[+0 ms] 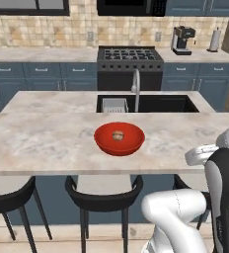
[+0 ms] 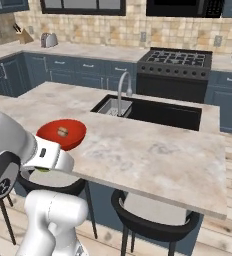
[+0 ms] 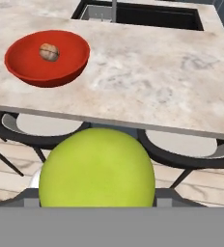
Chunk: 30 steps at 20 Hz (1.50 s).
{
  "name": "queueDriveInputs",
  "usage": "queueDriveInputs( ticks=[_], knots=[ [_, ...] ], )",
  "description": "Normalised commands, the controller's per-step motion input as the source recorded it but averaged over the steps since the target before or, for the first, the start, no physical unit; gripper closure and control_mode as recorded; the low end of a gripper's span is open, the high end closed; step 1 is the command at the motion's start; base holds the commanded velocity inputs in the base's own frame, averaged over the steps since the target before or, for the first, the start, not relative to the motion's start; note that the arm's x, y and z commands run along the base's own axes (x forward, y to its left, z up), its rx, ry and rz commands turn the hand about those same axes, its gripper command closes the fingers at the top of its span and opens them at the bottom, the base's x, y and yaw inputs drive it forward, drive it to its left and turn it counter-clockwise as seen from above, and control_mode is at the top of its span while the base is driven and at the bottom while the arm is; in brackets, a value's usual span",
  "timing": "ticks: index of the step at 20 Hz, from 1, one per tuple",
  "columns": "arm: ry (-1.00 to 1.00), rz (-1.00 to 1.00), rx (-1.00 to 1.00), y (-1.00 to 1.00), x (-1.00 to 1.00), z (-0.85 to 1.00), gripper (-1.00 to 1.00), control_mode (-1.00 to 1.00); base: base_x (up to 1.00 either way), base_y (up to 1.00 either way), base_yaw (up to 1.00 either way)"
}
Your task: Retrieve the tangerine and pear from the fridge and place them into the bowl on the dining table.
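Item: pear point(image 3: 97, 169), round, smooth, firm, likely slippery; we hold it across its middle, fingers point(image 3: 164, 198) clamped on it.

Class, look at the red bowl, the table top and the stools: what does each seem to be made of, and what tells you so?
Bowl: glossy red, probably glazed ceramic or plastic; it shows a soft sheen. Table: beige marble-look stone, matte, with grey veining. Stools: black curved shells, likely plastic or metal, with pale grey seats, maybe padded; the look leaves that open.
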Motion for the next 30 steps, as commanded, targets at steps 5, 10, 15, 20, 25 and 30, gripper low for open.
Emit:
queueDriveInputs(
  ticks=[5, 10, 15, 20, 25, 30],
  knots=[
    [0.0, 0.0, 0.0, 0.0, 0.0, 0.0, 1.0, 1.0, 0.61, 0.2, -0.1],
    [0.0, 0.0, 0.0, 0.0, 0.0, 0.0, 1.0, 1.0, 0.29, 0.15, -0.07],
    [0.0, -0.02, 0.0, 0.11, 0.1, -0.03, 1.0, -1.0, 0.13, 0.15, -0.04],
    [0.0, -0.02, 0.0, 0.36, 0.35, 0.0, 1.0, -1.0, 0.0, 0.0, 0.0],
    [0.02, 0.0, 0.0, 0.38, 0.44, 0.0, 1.0, -1.0, 0.0, 0.0, 0.0],
    [0.01, 0.0, 0.02, 0.19, 0.64, 0.0, 1.0, -1.0, 0.0, 0.0, 0.0]
  ],
)
